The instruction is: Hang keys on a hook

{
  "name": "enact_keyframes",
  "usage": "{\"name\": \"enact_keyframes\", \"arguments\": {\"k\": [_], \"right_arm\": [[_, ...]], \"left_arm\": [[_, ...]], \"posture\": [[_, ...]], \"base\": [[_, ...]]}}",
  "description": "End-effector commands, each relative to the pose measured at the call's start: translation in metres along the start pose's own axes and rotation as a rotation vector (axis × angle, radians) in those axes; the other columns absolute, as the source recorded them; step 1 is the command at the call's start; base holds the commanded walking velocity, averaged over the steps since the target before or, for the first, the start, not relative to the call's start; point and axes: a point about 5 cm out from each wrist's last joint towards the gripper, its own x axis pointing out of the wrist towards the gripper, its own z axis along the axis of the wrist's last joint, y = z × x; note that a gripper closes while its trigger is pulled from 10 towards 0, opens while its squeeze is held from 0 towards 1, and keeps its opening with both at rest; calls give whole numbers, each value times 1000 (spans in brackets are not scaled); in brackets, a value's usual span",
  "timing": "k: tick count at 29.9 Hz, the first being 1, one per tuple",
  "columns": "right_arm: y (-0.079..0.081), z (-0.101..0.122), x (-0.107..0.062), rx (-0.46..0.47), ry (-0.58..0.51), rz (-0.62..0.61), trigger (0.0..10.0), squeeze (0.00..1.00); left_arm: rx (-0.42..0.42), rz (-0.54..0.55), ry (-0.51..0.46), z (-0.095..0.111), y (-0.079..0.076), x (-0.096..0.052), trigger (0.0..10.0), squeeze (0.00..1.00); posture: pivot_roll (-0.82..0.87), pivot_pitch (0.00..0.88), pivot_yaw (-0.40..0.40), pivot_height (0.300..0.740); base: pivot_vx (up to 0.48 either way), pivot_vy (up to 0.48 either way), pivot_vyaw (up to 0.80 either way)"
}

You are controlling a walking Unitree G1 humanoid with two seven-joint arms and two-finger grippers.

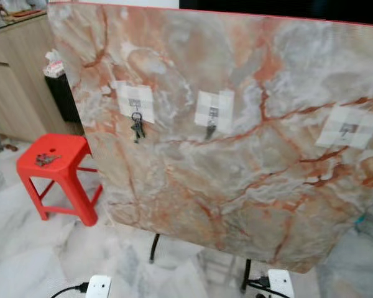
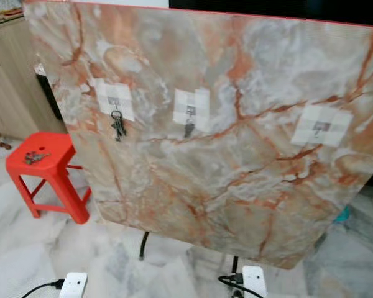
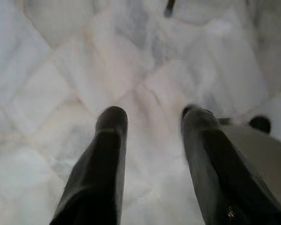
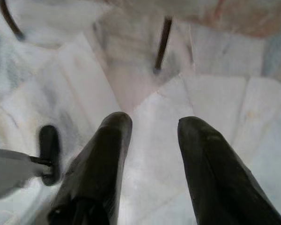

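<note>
I see a marble board standing upright on dark legs, and I place everything against it. Three hooks sit on white taped patches across its face. A bunch of keys hangs from the left hook. The middle hook carries a small dark thing I cannot make out. The right hook is bare. Left of the board stands a red stool, and a second bunch of keys lies on its seat. Behind the stool, left of the board, is a wooden cabinet.

Both my arms hang low below the board. The left gripper points at the marble floor, fingers apart and holding nothing. The right gripper also has its fingers apart and empty, over the floor near one board leg.
</note>
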Motion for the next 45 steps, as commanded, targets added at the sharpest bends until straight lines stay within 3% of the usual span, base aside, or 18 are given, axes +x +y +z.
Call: {"name": "enact_keyframes", "arguments": {"k": [1, 45], "right_arm": [[9, 7, 1, 0, -22, 23, 10000, 0], [11, 11, 2, 19, -34, 26, 10000, 0]], "left_arm": [[19, 21, 27, -6, 10, -2, 10000, 0], [20, 23, 40, -11, 13, -3, 10000, 0]], "posture": [[114, 0, -34, 740], [111, 33, -34, 740]], "base": [[0, 480, 0], [0, 480, 0]]}}
